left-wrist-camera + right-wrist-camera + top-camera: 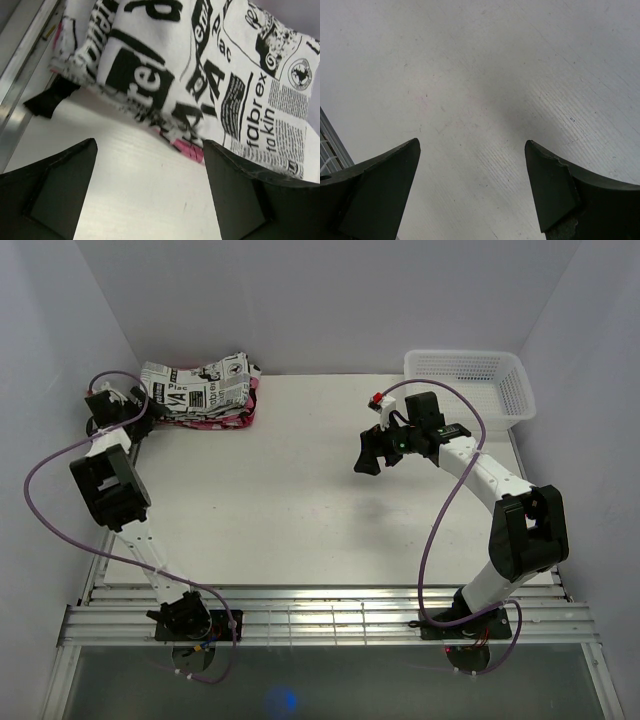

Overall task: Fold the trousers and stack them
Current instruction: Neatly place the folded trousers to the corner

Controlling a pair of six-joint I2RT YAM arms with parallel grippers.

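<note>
Stacking looks done: the left gripper, farthest from the basket, stands wide open and empty just beside the folded trousers, which rest on a pink camouflage garment. Nearer the basket, the right gripper hangs wide open over the surface, holding nothing, likely waiting.

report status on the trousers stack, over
Left tool open, empty, beside the trousers. Right tool open, empty, over bare table. Trousers folded, lying on a pink garment at the far left corner. Nothing in the way.
</note>
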